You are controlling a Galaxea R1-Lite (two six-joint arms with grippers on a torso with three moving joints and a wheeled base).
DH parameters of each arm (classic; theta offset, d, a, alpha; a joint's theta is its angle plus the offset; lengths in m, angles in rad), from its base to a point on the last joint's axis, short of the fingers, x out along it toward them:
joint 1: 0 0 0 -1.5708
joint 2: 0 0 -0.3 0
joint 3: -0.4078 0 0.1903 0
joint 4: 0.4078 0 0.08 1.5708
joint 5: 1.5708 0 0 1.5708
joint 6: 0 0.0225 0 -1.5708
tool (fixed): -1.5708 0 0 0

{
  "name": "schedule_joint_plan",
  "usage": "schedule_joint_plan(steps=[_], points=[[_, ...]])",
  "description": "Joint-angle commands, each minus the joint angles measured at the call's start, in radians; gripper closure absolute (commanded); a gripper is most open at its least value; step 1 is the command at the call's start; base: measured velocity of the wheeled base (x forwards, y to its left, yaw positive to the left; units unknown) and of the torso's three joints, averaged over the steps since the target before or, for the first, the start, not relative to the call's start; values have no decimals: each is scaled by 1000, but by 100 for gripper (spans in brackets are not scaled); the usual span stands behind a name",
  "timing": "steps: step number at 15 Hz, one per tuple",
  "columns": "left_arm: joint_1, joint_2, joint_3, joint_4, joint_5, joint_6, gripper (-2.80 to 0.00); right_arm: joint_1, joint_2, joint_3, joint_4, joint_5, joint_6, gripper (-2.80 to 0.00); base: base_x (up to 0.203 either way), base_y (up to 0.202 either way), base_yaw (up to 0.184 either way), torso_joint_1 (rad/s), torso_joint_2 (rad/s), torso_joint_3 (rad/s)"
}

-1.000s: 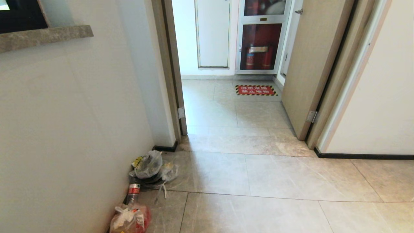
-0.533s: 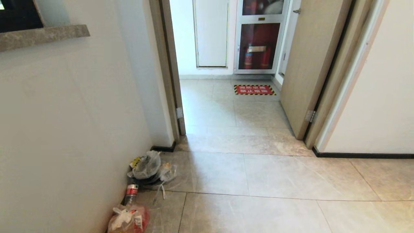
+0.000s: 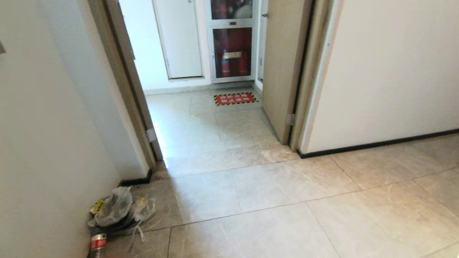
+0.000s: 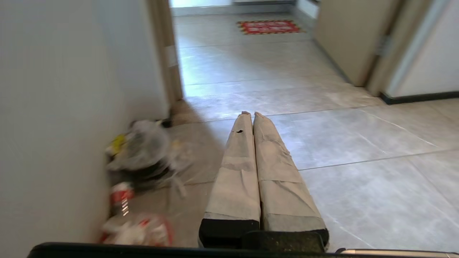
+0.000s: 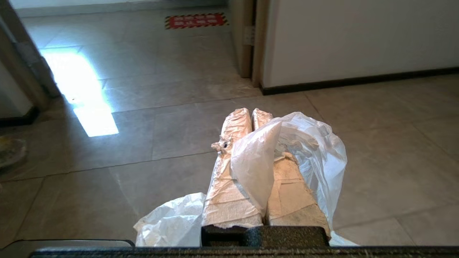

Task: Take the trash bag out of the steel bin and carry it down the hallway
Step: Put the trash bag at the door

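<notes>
Our view has swung right; our right pincer [image 5: 252, 111] is clamped on the thin, crinkled white trash bag [image 5: 304, 150], left pincer [image 4: 250, 114] closed, empty.

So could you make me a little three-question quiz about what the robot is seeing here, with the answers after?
1. True or false: the right end effector is shut on the trash bag.
2. What is the left end effector holding? A) a bottle B) nothing C) a yellow bag
3. Fill in: litter lies on the floor against the wall on the robot's ____ side.

Key:
1. True: white plastic is pinched between the closed fingers and drapes over them.
2. B: its fingers are together with nothing between them.
3. Left: bags and a red-labelled bottle sit there, short of the open doorway.
</notes>
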Motion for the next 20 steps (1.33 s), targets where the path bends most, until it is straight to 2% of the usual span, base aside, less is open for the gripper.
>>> schedule_joint_plan(steps=[1,17,20], points=[[0,1,0,1,1,0,0,0,-1,0,0,0,-1,0,0,9,-171,-1,1,2],[0,0,0,1,1,0,0,0,-1,0,0,1,-1,0,1,9,-172,1,1,2],[0,0,0,1,1,-1,0,0,-1,0,0,1,-2,0,-1,4,-81,4,2,2]])
